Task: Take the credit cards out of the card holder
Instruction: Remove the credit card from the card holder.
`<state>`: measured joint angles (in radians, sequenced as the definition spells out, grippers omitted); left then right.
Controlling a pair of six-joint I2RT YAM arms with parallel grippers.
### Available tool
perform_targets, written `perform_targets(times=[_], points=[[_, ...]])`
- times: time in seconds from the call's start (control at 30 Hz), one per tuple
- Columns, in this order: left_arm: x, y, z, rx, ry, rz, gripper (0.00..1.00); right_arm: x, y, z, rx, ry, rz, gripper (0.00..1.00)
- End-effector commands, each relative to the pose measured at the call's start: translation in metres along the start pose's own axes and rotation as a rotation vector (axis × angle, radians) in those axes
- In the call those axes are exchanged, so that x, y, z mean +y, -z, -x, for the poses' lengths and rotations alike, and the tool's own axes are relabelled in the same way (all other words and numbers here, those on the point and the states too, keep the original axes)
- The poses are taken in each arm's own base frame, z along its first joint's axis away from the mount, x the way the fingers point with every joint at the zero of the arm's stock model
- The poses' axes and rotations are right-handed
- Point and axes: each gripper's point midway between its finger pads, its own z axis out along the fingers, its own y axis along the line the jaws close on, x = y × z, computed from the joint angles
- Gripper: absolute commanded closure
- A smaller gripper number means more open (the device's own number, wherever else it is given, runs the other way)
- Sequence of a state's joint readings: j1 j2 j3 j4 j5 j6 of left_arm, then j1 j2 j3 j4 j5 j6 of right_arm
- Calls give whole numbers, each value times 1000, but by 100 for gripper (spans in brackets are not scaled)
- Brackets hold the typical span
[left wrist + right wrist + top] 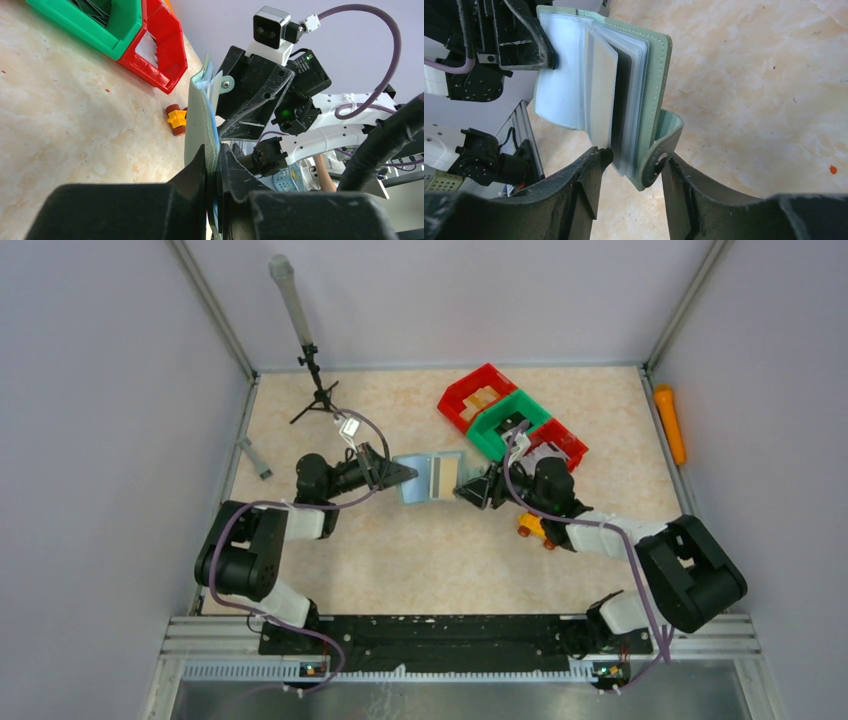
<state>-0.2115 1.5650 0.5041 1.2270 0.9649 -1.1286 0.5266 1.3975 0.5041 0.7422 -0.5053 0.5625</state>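
Note:
The card holder (425, 478) hangs open above the middle of the table between both arms. My left gripper (408, 474) is shut on its pale left cover, which stands edge-on between the fingers in the left wrist view (214, 150). The holder (569, 75) shows clear sleeves fanned out and a grey-green cover with a snap tab (659, 160). My right gripper (636, 157) is open, its fingers standing either side of the sleeves and the tab, the right finger against the tab. A beige card with a grey stripe shows in the open holder.
Red bins (478, 395) and a green bin (510, 425) sit behind my right arm. A yellow toy car (535, 527) lies beside its forearm. An orange object (668, 423) rests on the right rail. A small tripod (315, 380) stands at the back left.

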Motion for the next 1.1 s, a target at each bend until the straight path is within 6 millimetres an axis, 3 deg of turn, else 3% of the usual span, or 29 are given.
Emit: perform_targets(times=[0.0, 0.23, 0.73, 1.07], points=[[-10, -3, 2, 4, -55, -49, 100, 14, -4, 18, -46, 42, 71, 49], [-6, -6, 0, 21, -53, -32, 100, 21, -1, 18, -59, 54, 107, 33], [0, -19, -12, 84, -53, -5, 100, 42, -2, 13, -33, 60, 224, 29], [4, -29, -24, 143, -79, 34, 100, 45, -14, 0, 36, 80, 219, 25]])
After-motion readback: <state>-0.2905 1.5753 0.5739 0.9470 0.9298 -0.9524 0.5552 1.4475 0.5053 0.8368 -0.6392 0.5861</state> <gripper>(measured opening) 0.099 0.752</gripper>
